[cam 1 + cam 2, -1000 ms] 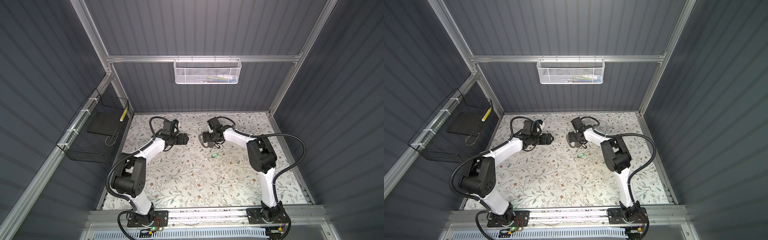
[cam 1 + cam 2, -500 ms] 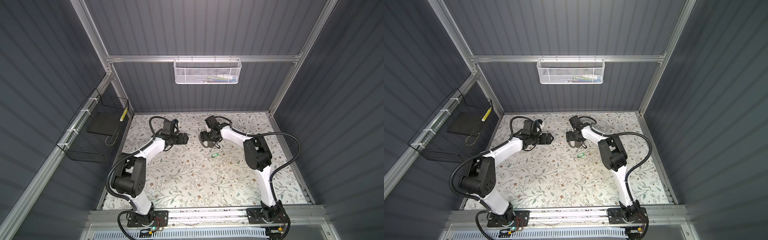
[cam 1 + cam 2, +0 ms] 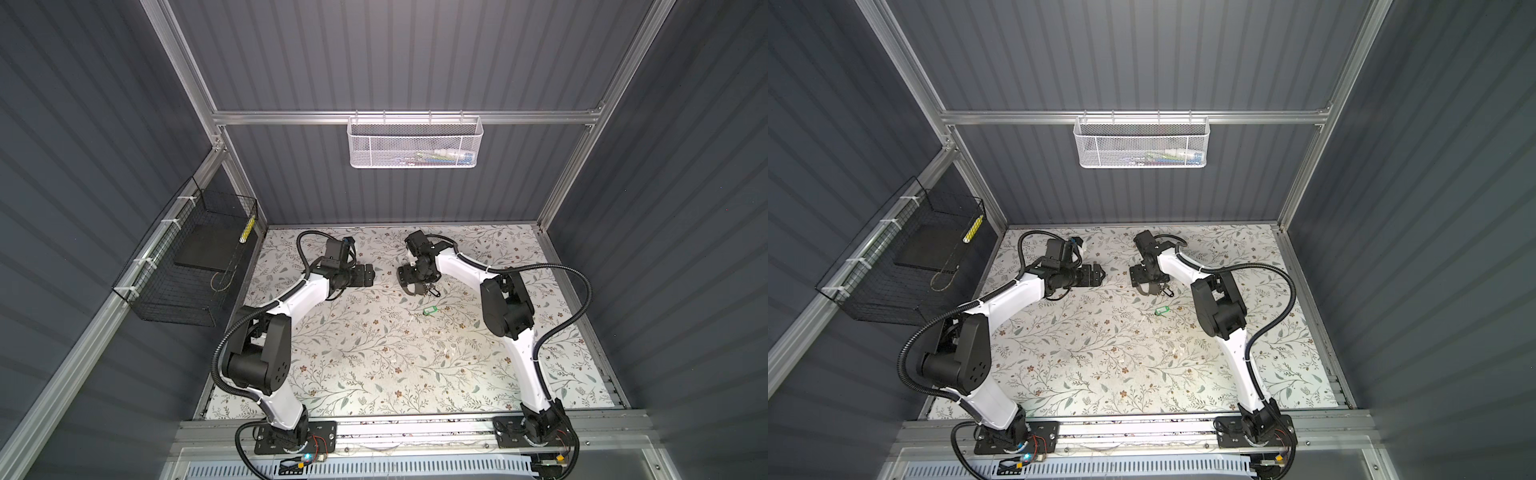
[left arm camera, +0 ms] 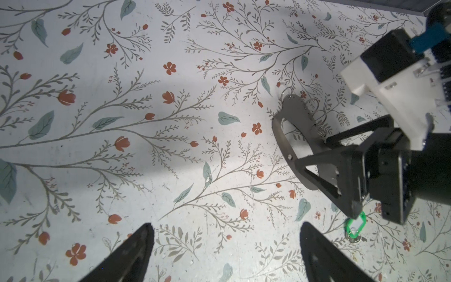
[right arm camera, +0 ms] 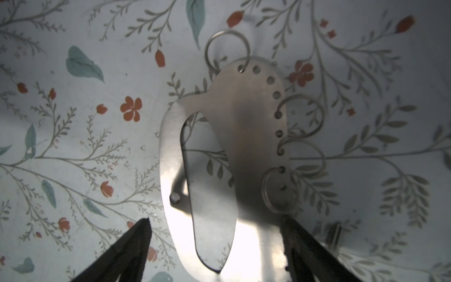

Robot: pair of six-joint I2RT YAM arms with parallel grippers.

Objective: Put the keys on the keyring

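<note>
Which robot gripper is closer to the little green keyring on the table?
The right one. The right gripper hangs over the metal plate, just a little farther back than the keyring. The left gripper is farther away, off to the left.

Top views, position: I am looking from high above the table (image 3: 374, 374) front, tilting steeply down toward the back wall (image 3: 395, 62).
Top views, coverage: both are taking in the whole table from far off, sharing nearly the same scene.
Right wrist view: I am looking down between the right gripper (image 5: 216, 221) fingers, very near a metal plate (image 5: 244, 136).
Left wrist view: I am looking down past the left gripper (image 4: 226, 224) from farther off, facing the right gripper.
Wrist overlap: both are showing the metal plate; only the left one is catching the keyring (image 4: 356, 224).
</note>
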